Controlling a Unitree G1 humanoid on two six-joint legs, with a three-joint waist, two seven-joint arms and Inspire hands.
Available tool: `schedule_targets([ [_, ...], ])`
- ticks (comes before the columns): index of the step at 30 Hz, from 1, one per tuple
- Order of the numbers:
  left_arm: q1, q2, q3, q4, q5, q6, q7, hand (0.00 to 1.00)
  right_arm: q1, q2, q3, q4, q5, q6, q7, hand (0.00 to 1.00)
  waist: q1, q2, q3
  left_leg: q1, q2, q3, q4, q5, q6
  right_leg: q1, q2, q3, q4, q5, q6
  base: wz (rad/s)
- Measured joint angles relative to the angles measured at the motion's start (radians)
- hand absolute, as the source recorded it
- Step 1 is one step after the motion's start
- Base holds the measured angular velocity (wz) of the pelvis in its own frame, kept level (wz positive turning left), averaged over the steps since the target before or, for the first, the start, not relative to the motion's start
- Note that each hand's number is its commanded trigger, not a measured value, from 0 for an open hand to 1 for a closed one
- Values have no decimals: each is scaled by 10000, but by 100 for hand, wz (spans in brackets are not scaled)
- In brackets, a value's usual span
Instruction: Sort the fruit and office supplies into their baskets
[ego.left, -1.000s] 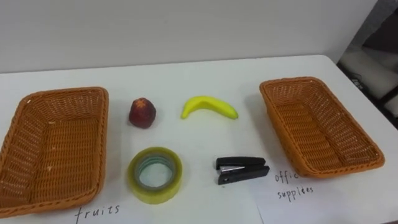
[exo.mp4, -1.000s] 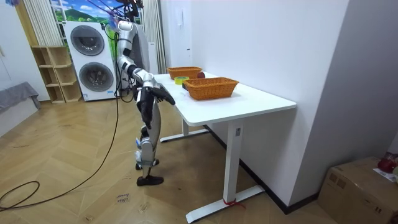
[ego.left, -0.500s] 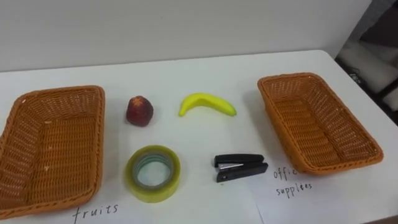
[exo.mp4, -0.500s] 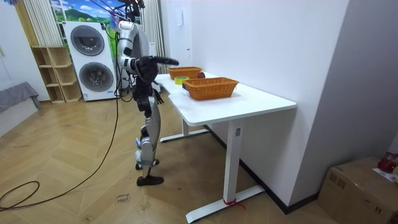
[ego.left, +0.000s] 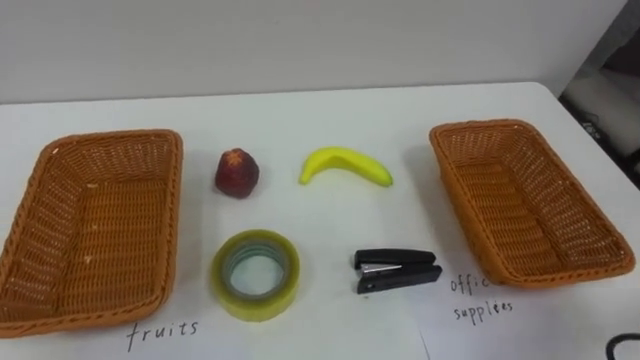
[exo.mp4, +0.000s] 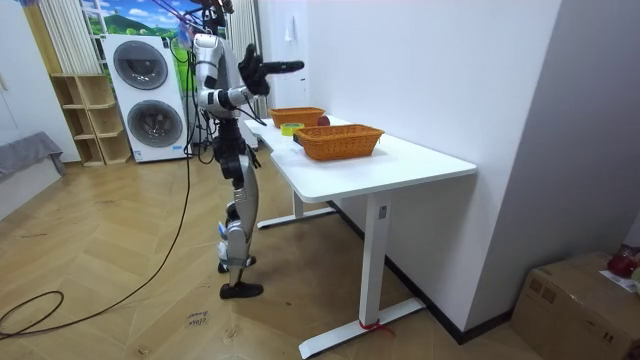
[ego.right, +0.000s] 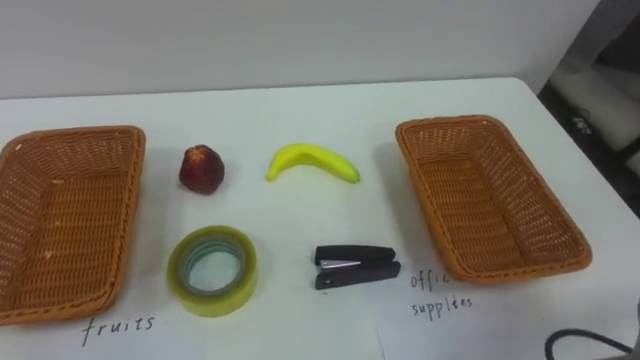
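On the white table (ego.left: 300, 120) lie a red fruit (ego.left: 237, 172), a yellow banana (ego.left: 346, 165), a roll of yellowish tape (ego.left: 255, 275) and a black stapler (ego.left: 397, 271). An empty wicker basket (ego.left: 60, 300) with "fruits" handwritten before it stands at the left. A second empty wicker basket (ego.left: 600, 250) marked for office supplies stands at the right. In the room view I stand at the table's long side. My right hand (exo.mp4: 292, 67) is held out at shoulder height above the table, its fingers stretched straight and holding nothing.
A wall runs just behind the table's far edge. The table's right edge (ego.left: 590, 130) lies close past the right basket. In the room view a washing machine (exo.mp4: 150, 100) and shelves stand behind me, with a cardboard box (exo.mp4: 590, 300) on the floor far off.
My right arm has swung up from hip height to shoulder height, reaching over the table. The eye view has shifted a little; the things on the table have not moved.
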Motion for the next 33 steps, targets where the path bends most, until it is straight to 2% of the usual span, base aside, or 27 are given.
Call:
schedule_targets([
  [2,-1,1,1,2,-3,0,0,0,-186,-96,57,-16,-10,0,227,0,65,-23,4,-1,6,-9,-11,0,-1,1,-1,-15,1,0,0,0],
  [4,-19,1,0,98,-4,-1,1,0,-628,-98,66,-16,-50,-1,392,0,65,-35,43,-62,6,-115,5,0,0,9,-21,-123,-3,0,0,11],
  [5,-20,1,0,99,-3,-1,1,0,-711,-99,66,-16,-54,-2,418,0,56,-13,8,-87,3,-141,21,0,0,0,-28,-159,-3,0,0,14],
  [8,-61,5,4,205,-8,-2,0,0,-874,-102,149,-21,-62,-2,622,0,151,-55,23,-96,-9,-182,54,1,-2,21,-29,-280,-3,0,0,7],
  [12,-147,7,-5,374,-41,-6,-12,0,-981,-249,692,-32,-54,-2,886,0,266,-105,66,-103,-9,-307,125,3,-4,80,-37,-372,-6,0,0,9],
  [17,-160,19,-7,347,92,-21,-128,0,-1449,-453,1259,-72,-248,10,1636,0,310,-106,55,-125,22,-454,129,3,-3,105,-61,-570,-5,0,0,9],
  [20,-129,18,-6,347,201,8,-189,0,-1638,-646,1553,-202,-450,50,2085,0,351,-105,22,-133,8,-525,134,6,-3,126,-62,-574,-5,0,0,6],
  [24,-57,20,-22,164,256,101,-217,0,-1638,-789,1946,-456,-844,257,2992,0,522,-102,-104,-113,11,-550,188,7,-2,177,-68,-569,-5,0,0,2],
  [25,-48,28,-21,61,274,113,-266,0,-1638,-832,2075,-473,-1044,290,3338,0,553,-115,-106,-114,23,-554,196,11,3,180,-78,-571,-6,-1,1,0],
  [29,-62,99,-126,-52,560,134,-469,0,-1638,-970,2826,-471,-1689,422,4531,0,584,-164,-72,-46,19,-530,205,30,19,278,-101,-556,-30,-1,1,0],
  [30,-64,123,-184,-78,558,134,-479,0,-1638,-970,2932,-470,-1776,462,4740,0,579,-189,-39,-32,19,-527,213,32,17,302,-102,-551,-44,-1,1,0],
  [31,-64,163,-250,-134,557,133,-487,0,-1638,-973,3133,-454,-1943,481,4983,0,575,-204,28,-26,18,-528,219,35,13,326,-101,-547,-74,-1,1,0],
  [33,-71,238,-408,-136,555,138,-505,0,-1637,-975,3447,-450,-2203,530,5424,0,577,-306,19,-77,16,-528,181,40,2,326,-87,-528,-142,0,-1,0],
])
